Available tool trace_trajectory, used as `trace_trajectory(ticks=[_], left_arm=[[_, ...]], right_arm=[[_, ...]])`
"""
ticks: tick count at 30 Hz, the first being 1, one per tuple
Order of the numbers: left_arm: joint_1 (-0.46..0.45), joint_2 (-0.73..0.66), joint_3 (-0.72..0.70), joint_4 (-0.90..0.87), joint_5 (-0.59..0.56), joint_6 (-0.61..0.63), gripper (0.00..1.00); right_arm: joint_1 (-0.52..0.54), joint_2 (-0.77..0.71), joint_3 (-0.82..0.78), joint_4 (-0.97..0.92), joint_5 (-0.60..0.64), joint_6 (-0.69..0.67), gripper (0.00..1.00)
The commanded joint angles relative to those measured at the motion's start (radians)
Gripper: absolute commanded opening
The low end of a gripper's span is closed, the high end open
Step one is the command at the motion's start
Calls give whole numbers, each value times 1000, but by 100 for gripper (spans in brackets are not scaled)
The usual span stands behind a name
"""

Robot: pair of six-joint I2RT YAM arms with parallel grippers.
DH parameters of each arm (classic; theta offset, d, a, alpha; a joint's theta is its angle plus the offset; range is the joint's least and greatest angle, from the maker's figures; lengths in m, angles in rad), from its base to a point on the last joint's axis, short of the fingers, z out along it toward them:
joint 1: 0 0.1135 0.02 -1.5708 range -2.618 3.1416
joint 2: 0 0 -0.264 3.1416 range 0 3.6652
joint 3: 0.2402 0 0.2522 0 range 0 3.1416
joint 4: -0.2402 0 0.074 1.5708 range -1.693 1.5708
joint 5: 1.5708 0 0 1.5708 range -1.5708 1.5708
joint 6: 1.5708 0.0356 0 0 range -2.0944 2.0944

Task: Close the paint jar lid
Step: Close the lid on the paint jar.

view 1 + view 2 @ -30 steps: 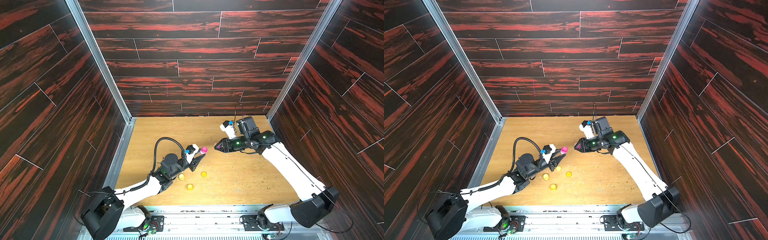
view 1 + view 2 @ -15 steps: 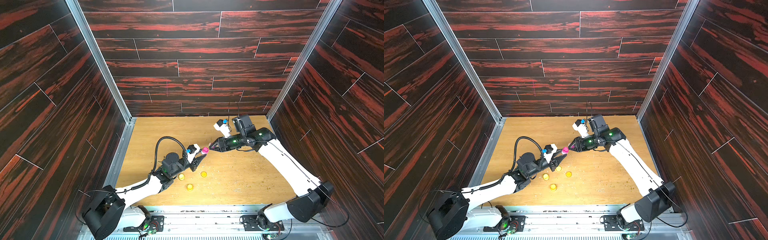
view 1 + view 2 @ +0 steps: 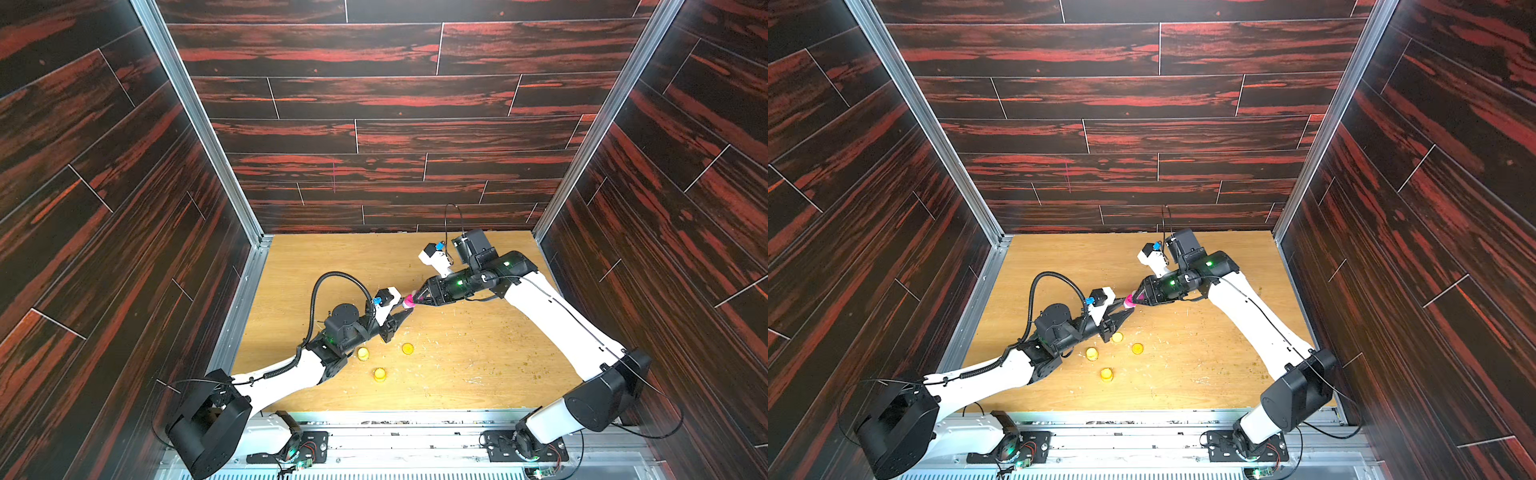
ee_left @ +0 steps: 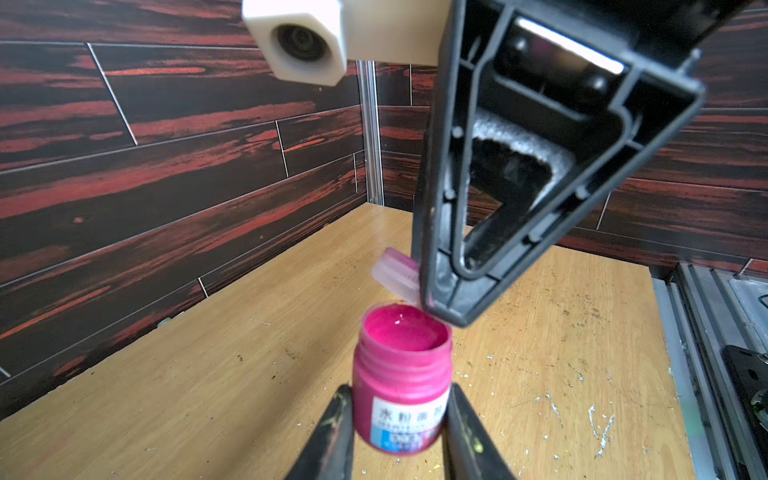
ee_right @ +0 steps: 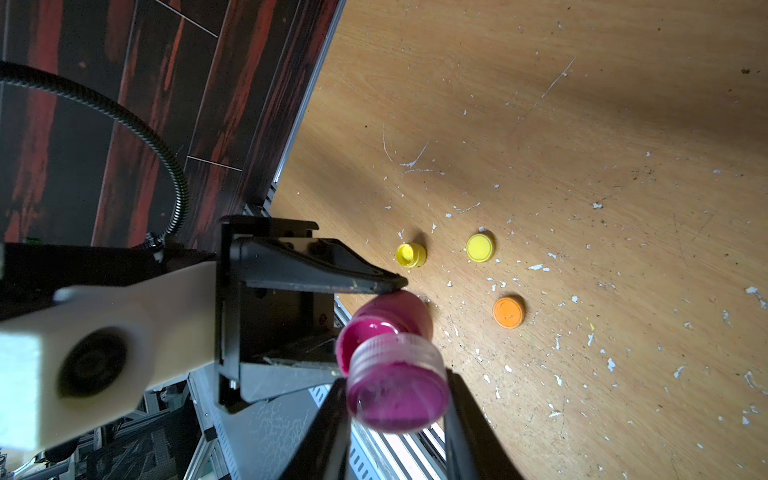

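Now that my right gripper, clamped on the lid, has reached the open paint jar pinched in my left gripper above the bench, I think I only need to seat it.

We see a glossy magenta plastic paint jar with a paper label and wet, shining paint inside, and a clear, ribbed plastic lid smeared pink. The wooden table looks matt, scratched and flecked with pale specks, while the walls show dark, smooth wood-grain panels edged by brushed metal rails.
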Motion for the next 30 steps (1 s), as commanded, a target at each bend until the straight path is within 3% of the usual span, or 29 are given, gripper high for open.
trace_trajectory(ticks=[1, 30], left_arm=[[2, -3, 37, 7, 26, 19, 18], [-2, -11, 80, -93, 78, 88, 18]], right_arm=[[16, 16, 34, -20, -1, -22, 31], [52, 131, 146, -131, 24, -131, 31]])
